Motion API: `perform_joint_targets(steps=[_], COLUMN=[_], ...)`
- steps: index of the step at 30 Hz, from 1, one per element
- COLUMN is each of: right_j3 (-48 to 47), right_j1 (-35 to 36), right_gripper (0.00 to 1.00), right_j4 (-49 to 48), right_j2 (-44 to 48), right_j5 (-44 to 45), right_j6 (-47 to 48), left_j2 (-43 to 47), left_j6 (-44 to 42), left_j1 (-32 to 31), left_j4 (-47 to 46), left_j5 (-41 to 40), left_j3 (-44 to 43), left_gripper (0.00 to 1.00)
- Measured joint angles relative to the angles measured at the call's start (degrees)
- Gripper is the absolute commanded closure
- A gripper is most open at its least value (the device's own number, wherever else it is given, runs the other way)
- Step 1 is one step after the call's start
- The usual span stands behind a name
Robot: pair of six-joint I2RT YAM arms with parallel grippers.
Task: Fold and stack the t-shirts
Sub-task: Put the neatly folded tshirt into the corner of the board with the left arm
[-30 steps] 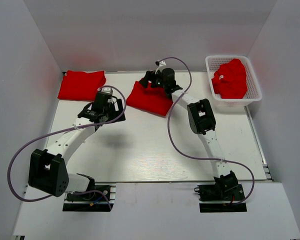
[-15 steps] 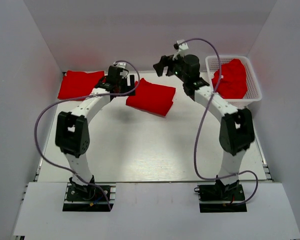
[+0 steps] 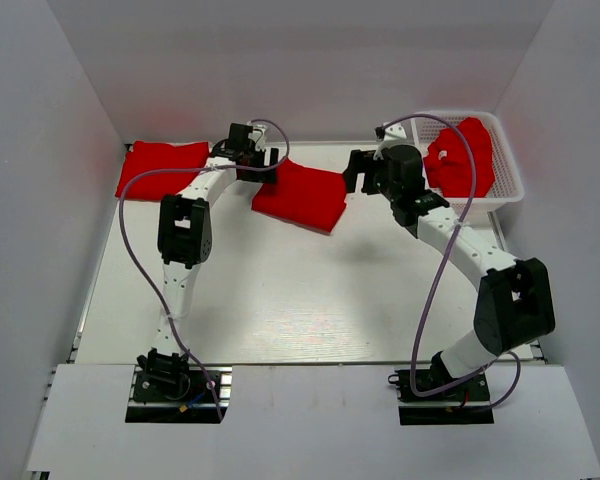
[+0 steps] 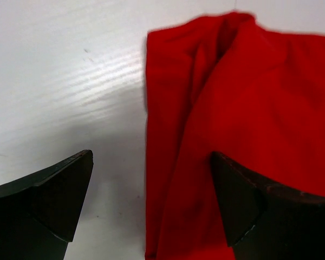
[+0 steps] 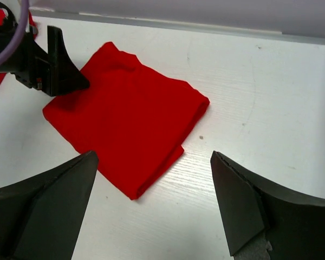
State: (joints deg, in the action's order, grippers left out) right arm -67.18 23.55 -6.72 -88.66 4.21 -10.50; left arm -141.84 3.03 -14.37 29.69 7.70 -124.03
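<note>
T-shirt A (image 3: 302,195), red and folded into a flat packet, lies at a slant on the white surface (image 3: 280,290). All positions are noted relative to it.

T-shirt B (image 3: 162,168), also folded, lies well to the left of A and apart from it, close to the far edge.

Crumpled t-shirts (image 3: 462,155), the same red, sit heaped in a white lattice basket (image 3: 511,175) well to the right of A.

Left fingers (image 4: 43,200) stand apart at A's far left corner. One is over the cloth, the other over bare surface just beside the fold edge. Contact with the cloth cannot be told from either view.

Right fingers (image 5: 49,206) stand apart just to the right of A, between it and the basket. They are raised above the surface and hold nothing.
</note>
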Motion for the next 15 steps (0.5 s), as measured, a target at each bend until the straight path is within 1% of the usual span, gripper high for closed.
perform_joint_targets(steps=[2,7,15], right_j3=[0.24,0.24,0.26], right_j1=[-0.07,-0.13,-0.24], right_gripper=[0.10,0.10,0.10], right_j4=[1.14,2.60,3.78], right_j2=[0.68,0.98,0.98], right_j5=[0.72,1.42,1.44], right_j6=[0.04,0.02,-0.13], left_j2=[-1.09,-0.28,-0.35], left_j6=[-0.90,-2.91,-5.53], left_j1=[0.00,-0.07,-0.85], left_j4=[0.81,-1.05,0.74], left_j5=[1.14,2.14,-0.81], left_j3=[0.20,3.45,3.15], left_gripper=[0.00,0.00,0.00])
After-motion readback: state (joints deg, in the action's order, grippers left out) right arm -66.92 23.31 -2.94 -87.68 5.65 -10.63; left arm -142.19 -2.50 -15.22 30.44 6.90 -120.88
